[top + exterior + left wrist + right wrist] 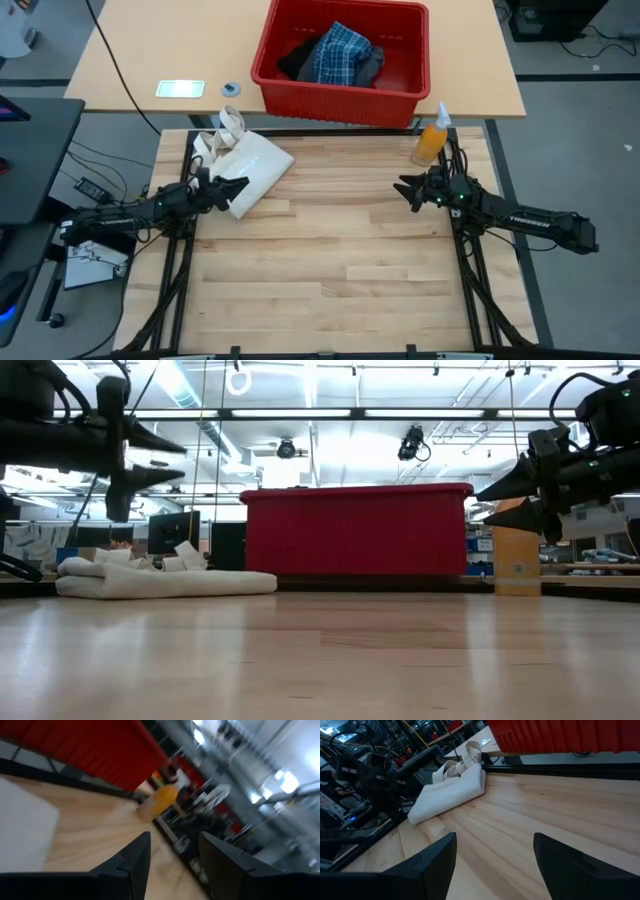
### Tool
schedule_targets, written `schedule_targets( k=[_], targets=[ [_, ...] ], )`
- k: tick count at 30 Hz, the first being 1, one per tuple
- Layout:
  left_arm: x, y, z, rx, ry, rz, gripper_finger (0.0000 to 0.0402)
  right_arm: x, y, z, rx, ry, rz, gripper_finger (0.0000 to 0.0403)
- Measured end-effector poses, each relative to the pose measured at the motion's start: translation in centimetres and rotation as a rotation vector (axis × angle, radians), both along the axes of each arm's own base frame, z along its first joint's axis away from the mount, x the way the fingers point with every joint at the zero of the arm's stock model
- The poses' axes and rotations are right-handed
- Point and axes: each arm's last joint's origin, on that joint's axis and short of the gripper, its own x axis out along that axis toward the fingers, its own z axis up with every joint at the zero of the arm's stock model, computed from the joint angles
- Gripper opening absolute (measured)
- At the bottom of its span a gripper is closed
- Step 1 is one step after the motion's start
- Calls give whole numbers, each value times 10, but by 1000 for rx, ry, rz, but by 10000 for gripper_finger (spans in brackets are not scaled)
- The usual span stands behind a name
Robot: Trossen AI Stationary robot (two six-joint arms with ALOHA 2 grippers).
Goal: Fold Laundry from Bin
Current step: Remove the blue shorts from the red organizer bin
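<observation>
Laundry [338, 55] heaped in red bin [268, 62], 2 grippers open, empty

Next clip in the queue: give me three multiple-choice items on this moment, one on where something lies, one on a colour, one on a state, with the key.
1. Where is the laundry?
A. spread on the wooden table
B. inside the bin
C. held in a gripper

2. What colour is the spray bottle beside the bin?
A. orange
B. green
C. blue

3. How do the two grippers stand?
A. both clamped on cloth
B. one holds the tote bag
C. both open and holding nothing

Key: 1 B, the plaid shirt and dark pieces lie heaped in the red crate, seen from above. 2 A, its body shows orange in the high view. 3 C, the left gripper by the tote bag and the right gripper near the bottle show a bare gap between their fingers in the wrist views.
</observation>
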Motion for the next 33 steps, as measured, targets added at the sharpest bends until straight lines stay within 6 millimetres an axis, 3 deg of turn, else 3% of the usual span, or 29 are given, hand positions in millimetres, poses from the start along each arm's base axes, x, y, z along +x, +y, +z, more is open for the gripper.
schedule_targets(
  k=[5, 10, 16, 20, 29, 33],
  targets=[
    [-6, 2, 20, -65, -264, 70, 172, 0, 0, 1, -1, -14, -10, 270],
    [-13, 1, 36, -45, -445, 102, 172, 1, -1, 14, -14, -154, -36, 270],
    [-15, 1, 39, -47, -487, 100, 172, 0, -1, 32, 43, -402, -50, 270],
    [-16, 3, 37, -42, -461, 201, 172, -1, -1, 41, 60, -515, -53, 270],
    [-18, 5, 39, -58, -494, 265, 172, -2, 0, 44, 266, -656, -9, 270],
    [-21, 7, 39, -191, -591, 339, 172, -2, -1, 46, 394, -747, -9, 270]
  ],
)
